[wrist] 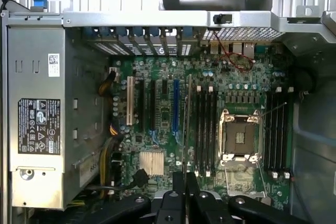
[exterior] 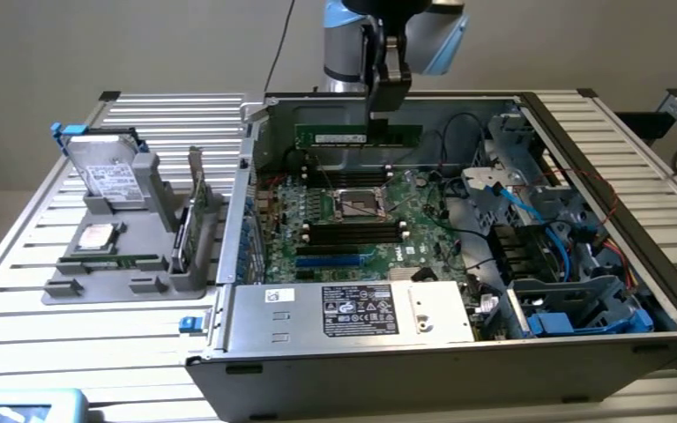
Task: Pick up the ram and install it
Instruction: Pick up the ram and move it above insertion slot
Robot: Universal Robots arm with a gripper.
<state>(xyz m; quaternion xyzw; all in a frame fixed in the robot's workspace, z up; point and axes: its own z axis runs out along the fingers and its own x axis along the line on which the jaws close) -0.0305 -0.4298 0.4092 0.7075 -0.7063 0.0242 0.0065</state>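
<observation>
Green ram (exterior: 332,137), top edge pinched in nearly closed jaws, hangs clear above the motherboard (exterior: 315,213).

Open computer case (exterior: 433,379), hard drive (exterior: 108,173) nearby.

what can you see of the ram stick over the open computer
The ram is a long, thin green circuit-board stick with a paler strip along its face. It is held level and on edge. The gripper clamps its upper edge. It hangs inside the open case, above the motherboard, and touches nothing else.
</observation>
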